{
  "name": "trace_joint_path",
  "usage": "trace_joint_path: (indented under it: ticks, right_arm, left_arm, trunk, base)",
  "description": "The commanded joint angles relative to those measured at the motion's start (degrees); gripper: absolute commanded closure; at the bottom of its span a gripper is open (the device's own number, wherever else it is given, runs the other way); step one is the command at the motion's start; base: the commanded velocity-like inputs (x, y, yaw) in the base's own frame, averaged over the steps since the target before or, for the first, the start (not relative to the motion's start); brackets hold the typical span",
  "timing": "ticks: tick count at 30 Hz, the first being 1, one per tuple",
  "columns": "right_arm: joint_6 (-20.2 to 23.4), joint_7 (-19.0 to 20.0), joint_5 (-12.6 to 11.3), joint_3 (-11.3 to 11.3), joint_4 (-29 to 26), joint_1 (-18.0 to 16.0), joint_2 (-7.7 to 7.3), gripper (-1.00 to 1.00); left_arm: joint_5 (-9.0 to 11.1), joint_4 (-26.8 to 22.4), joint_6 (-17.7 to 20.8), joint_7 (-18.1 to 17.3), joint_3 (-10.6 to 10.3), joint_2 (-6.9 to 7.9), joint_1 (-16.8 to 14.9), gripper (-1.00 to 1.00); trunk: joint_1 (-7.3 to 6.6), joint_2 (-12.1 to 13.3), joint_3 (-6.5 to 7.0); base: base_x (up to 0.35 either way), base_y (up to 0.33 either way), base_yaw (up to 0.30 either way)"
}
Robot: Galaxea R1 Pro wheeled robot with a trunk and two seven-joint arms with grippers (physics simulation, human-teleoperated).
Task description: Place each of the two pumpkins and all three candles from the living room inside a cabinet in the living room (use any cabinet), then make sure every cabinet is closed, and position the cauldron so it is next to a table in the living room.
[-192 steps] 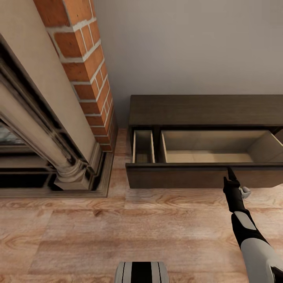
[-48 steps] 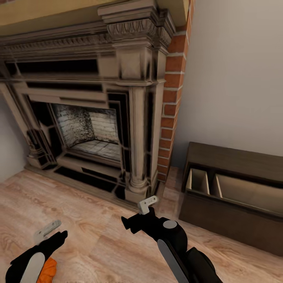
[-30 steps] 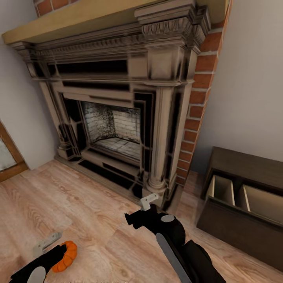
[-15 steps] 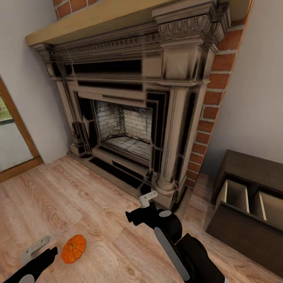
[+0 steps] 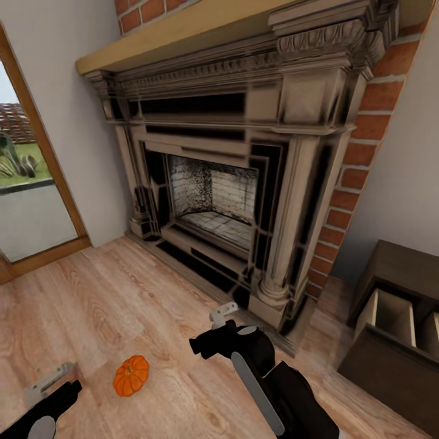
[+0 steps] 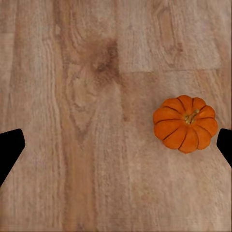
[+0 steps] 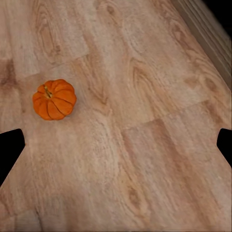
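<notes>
Pumpkin (image 5: 131, 375): one small ribbed orange pumpkin sits alone on the wooden floor (image 5: 122, 305), between the two hands in the head view and nearer to the left one, touched by neither.
Left hand (image 5: 50, 383): low at the left corner of the head view, just beside the pumpkin. Its wrist view looks straight down at the floor, with the pumpkin (image 6: 185, 123) close to one dark fingertip (image 6: 9, 150); the fingers stand wide apart and grasp nothing.
Right hand (image 5: 221, 315): raised over the floor in front of the fireplace (image 5: 244, 177). Its wrist view shows the pumpkin (image 7: 54, 99) from further away, stem up, and the fingertips spread and empty.
Cabinet (image 5: 396, 329): the dark-brown unit stands at the right edge of the head view, beside the brick column (image 5: 360, 158), with a drawer pulled out and pale insides showing.
Glass door (image 5: 27, 195): at the left of the head view, with garden behind it.
</notes>
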Motion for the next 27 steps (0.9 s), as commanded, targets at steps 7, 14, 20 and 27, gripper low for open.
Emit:
trace_joint_path:
  ticks: [7, 14, 20, 27]
  right_arm:
    - [-2.52, -0.56, -0.58, -0.42, -0.57, 0.10, 0.55, -1.00]
    - [-2.65, -0.69, -0.48, -0.31, -0.55, 0.13, 0.63, -1.00]
    - [-2.17, -0.79, -0.41, -0.73, -1.31, 0.28, 0.51, -1.00]
    - [-1.79, -0.84, -0.29, -3.58, -7.18, 3.83, -2.52, -1.00]
  left_arm:
    - [1.02, 0.46, 19.13, -2.14, -5.27, 2.97, -15.56, -1.00]
    - [1.12, 0.55, 19.81, -3.17, -7.26, 2.96, -16.49, -1.00]
    - [1.19, 0.66, 19.95, -3.38, -8.90, 2.89, -16.70, -1.00]
    - [1.31, 0.85, 20.00, -3.50, -11.17, 2.59, -17.05, -1.00]
  trunk:
    - [-0.01, -0.02, -0.05]
    - [-0.01, -0.02, -0.05]
    - [-0.01, -0.02, -0.05]
    - [-0.01, -0.02, -0.05]
  base:
    - [0.000, 0.000, 0.290]
    - [0.000, 0.000, 0.291]
    - [0.000, 0.000, 0.291]
    - [0.000, 0.000, 0.290]
